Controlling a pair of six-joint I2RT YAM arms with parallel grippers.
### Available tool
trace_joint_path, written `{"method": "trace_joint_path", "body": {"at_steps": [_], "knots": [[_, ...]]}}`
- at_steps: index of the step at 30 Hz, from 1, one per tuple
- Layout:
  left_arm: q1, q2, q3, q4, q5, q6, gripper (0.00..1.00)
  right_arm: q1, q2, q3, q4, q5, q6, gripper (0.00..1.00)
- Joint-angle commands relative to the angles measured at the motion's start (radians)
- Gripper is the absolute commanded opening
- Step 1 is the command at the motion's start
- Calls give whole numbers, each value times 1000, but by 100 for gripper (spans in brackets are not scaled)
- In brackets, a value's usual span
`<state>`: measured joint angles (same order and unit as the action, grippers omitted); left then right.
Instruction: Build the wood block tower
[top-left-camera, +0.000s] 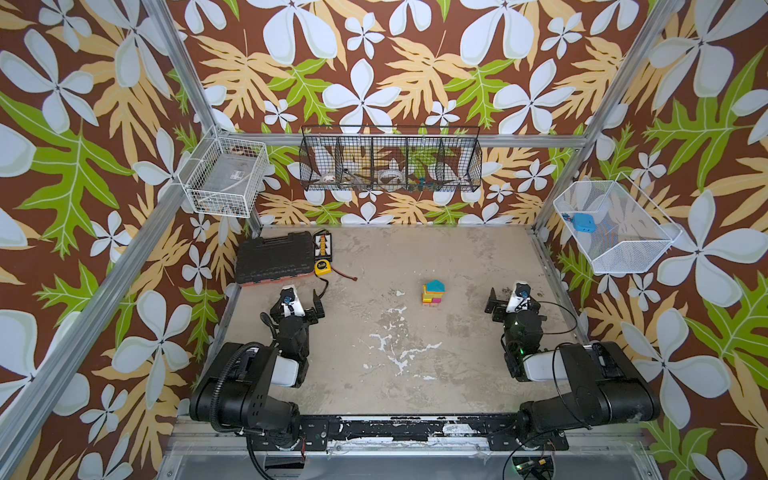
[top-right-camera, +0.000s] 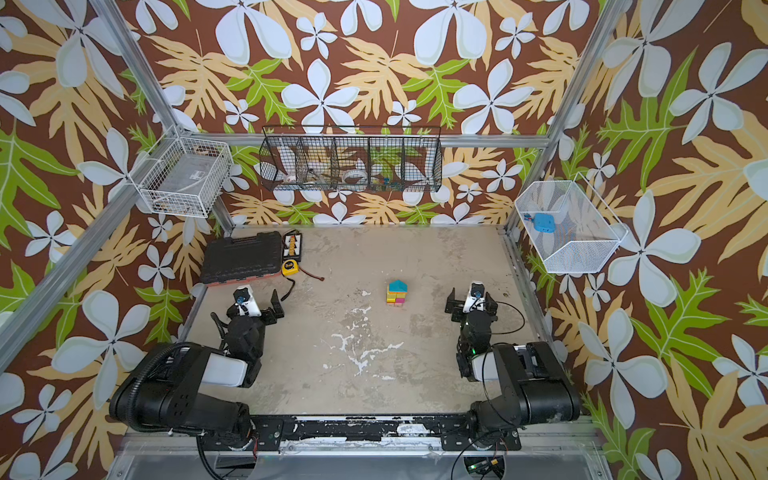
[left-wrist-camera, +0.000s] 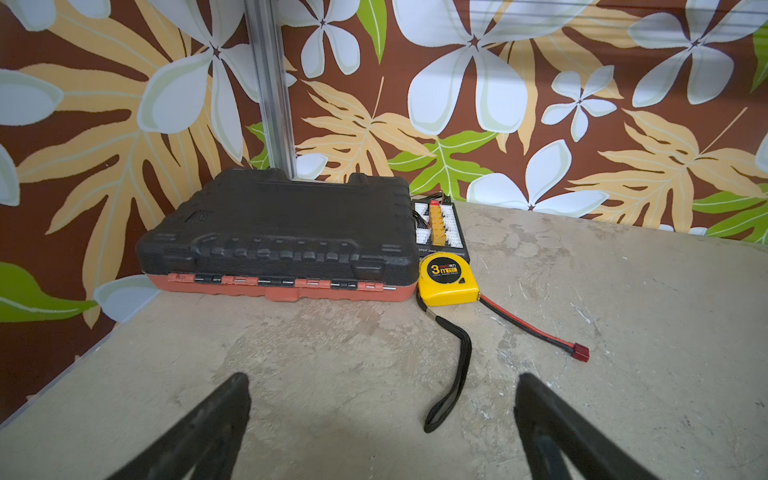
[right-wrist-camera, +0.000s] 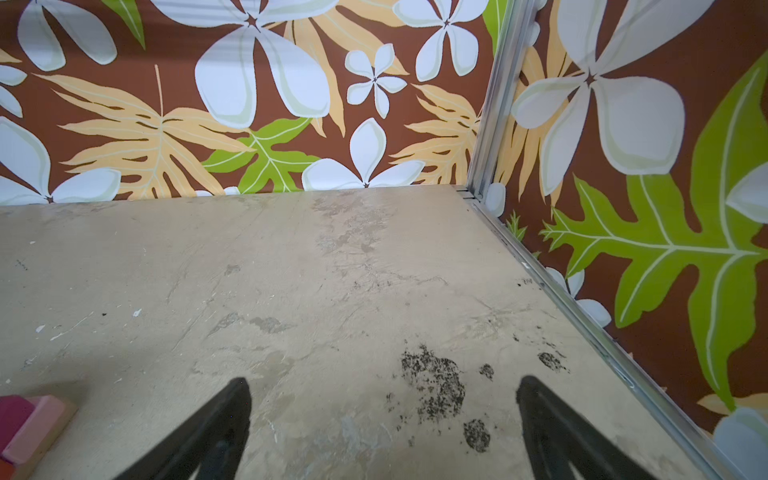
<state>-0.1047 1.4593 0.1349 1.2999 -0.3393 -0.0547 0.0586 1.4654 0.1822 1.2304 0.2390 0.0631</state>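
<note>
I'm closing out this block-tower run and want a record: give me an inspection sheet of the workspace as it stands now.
Surface: table worn beige, white scuffs, dark specks in places.
Job's things: tower stands mid-table, teal roof piece on top; no loose blocks seen.
Clutter: black tool case, connector board and yellow tape measure, grouped in the far-left corner.
Grippers: left gripper and right gripper both open, empty, apart from the tower.
Cables: red-black lead with red plug lies by the tape measure.
Surroundings: floral walls; white wire basket, black wire basket, white mesh basket holding a blue item.
</note>
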Motion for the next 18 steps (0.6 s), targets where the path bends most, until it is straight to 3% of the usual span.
{"method": "trace_joint_path", "body": {"at_steps": [1, 18], "knots": [[2, 0, 0, 45, -2, -11, 100, 2, 1, 3, -16, 19, 4, 100], [3, 0, 0, 45, -2, -11, 100, 3, 3, 11, -27, 16, 6, 100]]}}
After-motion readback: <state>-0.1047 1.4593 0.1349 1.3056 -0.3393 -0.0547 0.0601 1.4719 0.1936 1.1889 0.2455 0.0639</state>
